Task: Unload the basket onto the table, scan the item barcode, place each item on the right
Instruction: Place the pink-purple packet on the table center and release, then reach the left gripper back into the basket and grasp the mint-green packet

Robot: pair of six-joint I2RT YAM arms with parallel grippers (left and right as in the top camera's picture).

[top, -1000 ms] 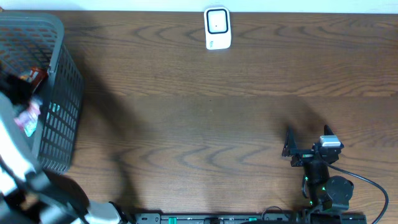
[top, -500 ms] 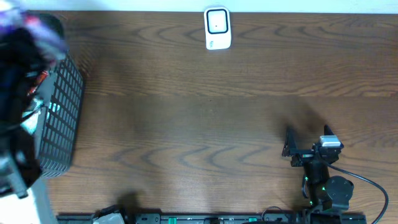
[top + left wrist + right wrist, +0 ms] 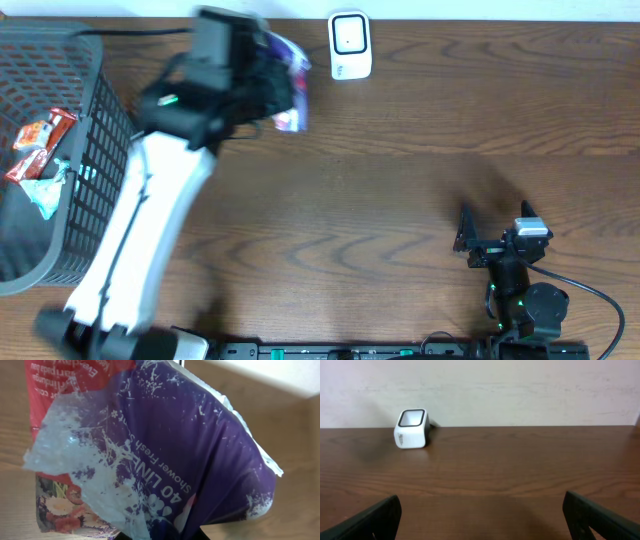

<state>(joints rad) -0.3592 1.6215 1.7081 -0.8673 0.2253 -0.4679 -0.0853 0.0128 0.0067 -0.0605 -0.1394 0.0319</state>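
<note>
The desk (image 3: 400, 180) is dark brown wood with a strong wavy grain. A pale, plain wall (image 3: 520, 390) runs along its far edge. In the overhead view a white scanner (image 3: 350, 45) with a dark-rimmed window stands at 12 o'clock, near that far edge. The right wrist view shows the same scanner (image 3: 411, 428) at 10 o'clock, against the wall.

A grey mesh basket (image 3: 95, 150) sits at 9 o'clock and holds red and teal packets (image 3: 40, 150).

The white left arm (image 3: 140, 230) reaches from 7 o'clock up towards 11 o'clock. Its jaws are closed tight on a purple plastic packet (image 3: 285, 85), held above the desk. The packet is near the scanner on its 9 o'clock side and apart from it.

In the left wrist view the packet (image 3: 165, 460) fills nearly the whole frame with crinkled purple and clear film. White lettering runs upside down across it, reading "40 LINE" and "Shower Fresh". The rest of each line is lost in a fold. A red panel (image 3: 65, 385) at 11 o'clock carries small white print too creased to read. A flower picture shows at 7 o'clock.

The right arm (image 3: 510, 265) rests at 5 o'clock. Its jaws are spread as wide as they go, with nothing between them.
</note>
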